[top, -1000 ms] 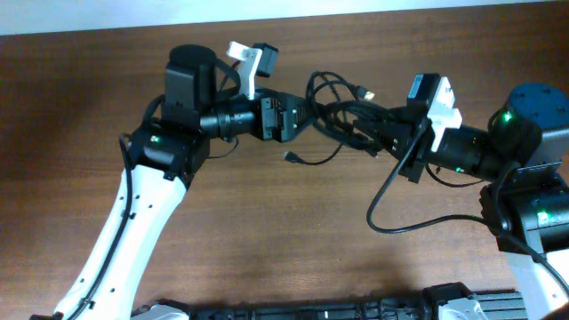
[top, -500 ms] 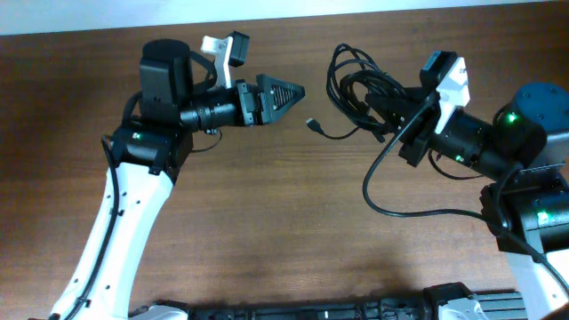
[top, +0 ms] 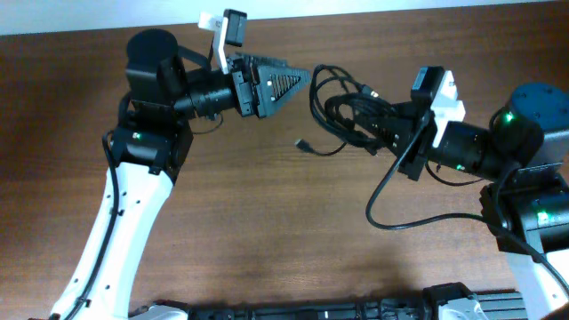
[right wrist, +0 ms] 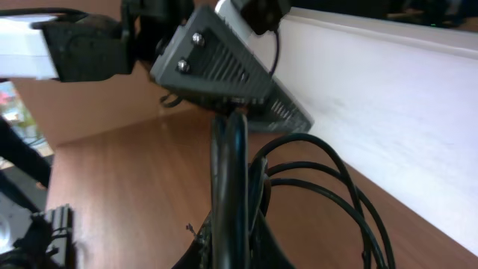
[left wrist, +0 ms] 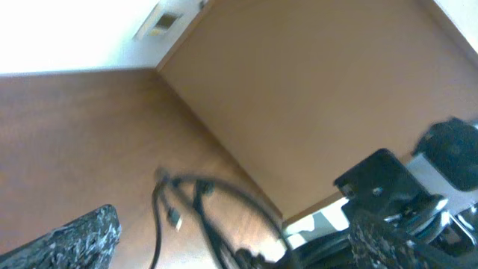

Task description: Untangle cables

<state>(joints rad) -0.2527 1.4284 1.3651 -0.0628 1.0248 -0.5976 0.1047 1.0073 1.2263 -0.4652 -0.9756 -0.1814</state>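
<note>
Two arms were over the bench (top: 267, 240). The right jaws were clamped shut on the cables (top: 342, 111), a tangled black bundle held near the far edge, right of centre. Loops fanned out leftward from the grip. One loose end with a small plug (top: 302, 143) trailed toward the bench middle; couldn't tell if it touched the wood. The left jaws were spread wide, holding nothing, tips aimed at the bundle and just beside its outermost loop. Contact unclear from overhead. Left wrist view: cables (left wrist: 198, 205) blurred, ahead of the fingers (left wrist: 67, 239), not between them. Right wrist view: cables (right wrist: 228, 172) rose straight out of the grip, loops curling right, a ribbed left finger (right wrist: 224, 67) close behind them.
</note>
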